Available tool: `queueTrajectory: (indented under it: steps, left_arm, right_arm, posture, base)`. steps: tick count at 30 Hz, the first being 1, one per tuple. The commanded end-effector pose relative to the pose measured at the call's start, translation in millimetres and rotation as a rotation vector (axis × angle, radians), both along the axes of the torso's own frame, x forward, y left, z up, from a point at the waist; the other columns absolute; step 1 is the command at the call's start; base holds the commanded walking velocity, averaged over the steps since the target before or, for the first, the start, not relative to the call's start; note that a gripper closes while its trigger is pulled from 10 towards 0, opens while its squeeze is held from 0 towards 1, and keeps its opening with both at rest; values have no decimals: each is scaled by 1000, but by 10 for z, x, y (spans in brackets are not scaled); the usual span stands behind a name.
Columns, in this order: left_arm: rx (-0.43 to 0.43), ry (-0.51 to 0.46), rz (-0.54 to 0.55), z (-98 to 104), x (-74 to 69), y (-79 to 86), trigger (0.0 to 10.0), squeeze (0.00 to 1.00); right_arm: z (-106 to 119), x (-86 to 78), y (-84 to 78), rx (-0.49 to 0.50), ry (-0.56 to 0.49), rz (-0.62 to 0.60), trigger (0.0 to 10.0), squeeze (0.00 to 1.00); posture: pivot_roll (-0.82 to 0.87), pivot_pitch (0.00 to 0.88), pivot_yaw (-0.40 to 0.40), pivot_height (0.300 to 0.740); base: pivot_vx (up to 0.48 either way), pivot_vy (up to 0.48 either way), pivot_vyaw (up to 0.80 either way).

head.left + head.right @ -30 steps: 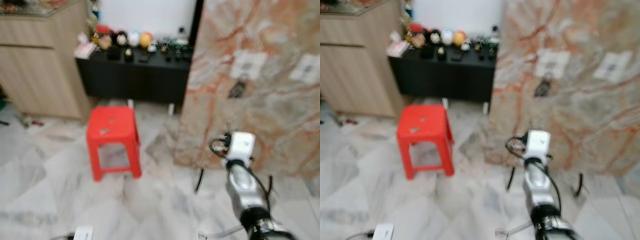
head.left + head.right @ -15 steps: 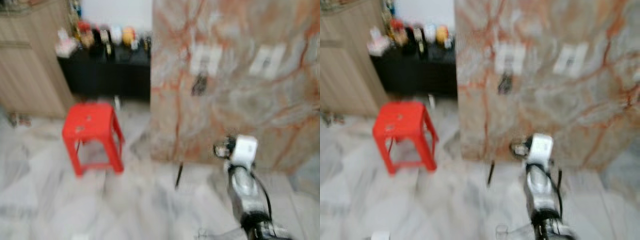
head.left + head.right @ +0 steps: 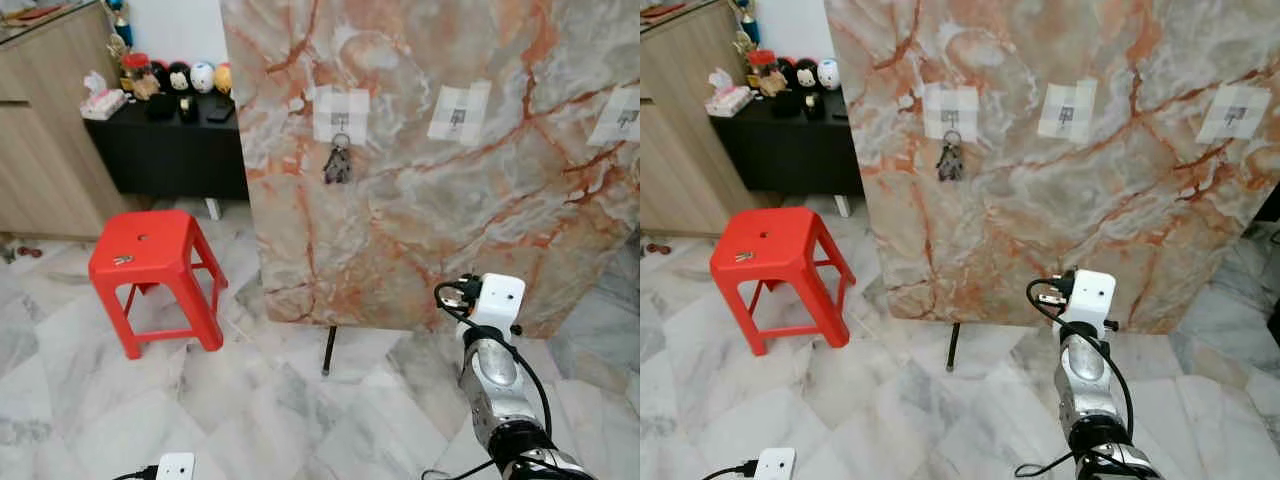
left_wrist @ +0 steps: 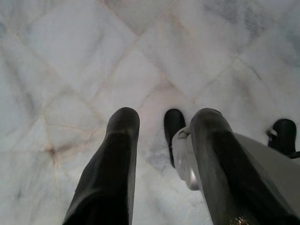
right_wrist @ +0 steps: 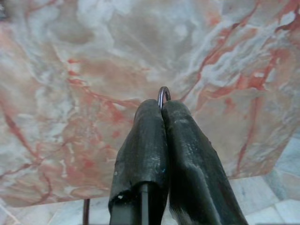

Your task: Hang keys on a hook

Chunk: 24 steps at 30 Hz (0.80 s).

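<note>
A marble board (image 3: 430, 170) is seen standing on the floor, with a bunch of keys (image 3: 337, 163) hung on its left hook. The right claw (image 5: 161, 108) is raised before the board, pressed closed on a metal key ring (image 5: 163, 95). The left claw (image 4: 161, 129) is pointed down at the floor, its fingers parted. A red stool (image 3: 150, 270) is placed left of the board.

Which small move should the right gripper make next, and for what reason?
Probably raise the right gripper toward the middle hook. Its fingers are shut on a key ring, facing low on the marble board. The left hook already carries keys, while the middle one looks free.
</note>
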State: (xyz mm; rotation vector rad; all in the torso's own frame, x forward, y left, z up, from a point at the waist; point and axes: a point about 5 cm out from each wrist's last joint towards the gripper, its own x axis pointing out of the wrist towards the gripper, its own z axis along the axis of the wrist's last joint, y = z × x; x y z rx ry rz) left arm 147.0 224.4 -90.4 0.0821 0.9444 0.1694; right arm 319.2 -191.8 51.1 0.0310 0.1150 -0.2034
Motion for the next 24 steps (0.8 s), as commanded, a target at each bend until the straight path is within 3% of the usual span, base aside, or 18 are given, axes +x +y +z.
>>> queueTrajectory:
  steps: [1,12,13,24]
  left_arm:
    - [4,-8,13,8,3,24,10000,0]
    - [4,-16,-9,20,42,4,10000,0]
    - [3,-20,-12,23,55,-9,10000,0]
    - [0,-29,-13,27,78,-41,10000,0]
  right_arm:
    - [38,25,13,0,-13,-1,10000,0]
    - [-56,-6,30,0,52,8,10000,0]
    - [-181,-80,22,-8,114,27,10000,0]
    - [-726,-565,-124,51,372,-21,10000,0]
  posture:
    - [-68,0,-15,740]
    - [-73,0,-9,740]
    - [-74,0,-11,740]
    - [-73,0,-16,740]
  base:
    - [0,0,0]
    - [0,0,0]
    - [0,0,0]
    - [0,0,0]
